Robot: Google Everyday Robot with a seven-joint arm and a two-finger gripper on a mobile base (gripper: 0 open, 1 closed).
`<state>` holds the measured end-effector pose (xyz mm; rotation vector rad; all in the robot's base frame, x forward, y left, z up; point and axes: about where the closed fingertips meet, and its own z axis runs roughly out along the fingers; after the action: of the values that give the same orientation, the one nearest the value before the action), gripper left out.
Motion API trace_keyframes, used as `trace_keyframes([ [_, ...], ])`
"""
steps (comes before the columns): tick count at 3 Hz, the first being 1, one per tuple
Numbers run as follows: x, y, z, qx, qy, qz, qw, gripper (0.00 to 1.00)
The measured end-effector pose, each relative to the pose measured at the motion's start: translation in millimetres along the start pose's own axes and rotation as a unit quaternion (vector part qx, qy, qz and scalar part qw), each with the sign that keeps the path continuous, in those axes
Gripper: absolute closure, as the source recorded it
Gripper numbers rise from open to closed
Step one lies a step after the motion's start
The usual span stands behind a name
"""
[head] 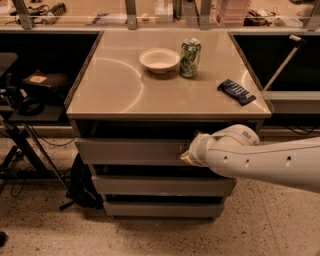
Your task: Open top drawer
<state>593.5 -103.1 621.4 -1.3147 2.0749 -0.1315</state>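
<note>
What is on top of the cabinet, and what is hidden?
On the cabinet top: a white bowl, a green can right of it, and a dark packet near the right edge. Below, the gripper is at the top drawer; the arm covers its front's right end.

You had a speckled terrazzo floor under a grey cabinet with a glossy tan top that caught warm light in arcs. The gripper sat at the cabinet's front just below that top, right of centre. Behind ran a cluttered bench with metal uprights and dark bays beneath, while at the view's left a black stand held headphones and a dark bag slumped against the cabinet.
</note>
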Motion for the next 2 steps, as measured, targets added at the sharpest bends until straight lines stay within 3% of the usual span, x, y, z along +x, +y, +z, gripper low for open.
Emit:
trace_keyframes([
  [1,-4.7,-3.9,-6.3,0.000,0.000,0.000,1.0000,0.88],
  [2,-8.8,-7.5,-12.1,0.000,0.000,0.000,1.0000,1.00],
])
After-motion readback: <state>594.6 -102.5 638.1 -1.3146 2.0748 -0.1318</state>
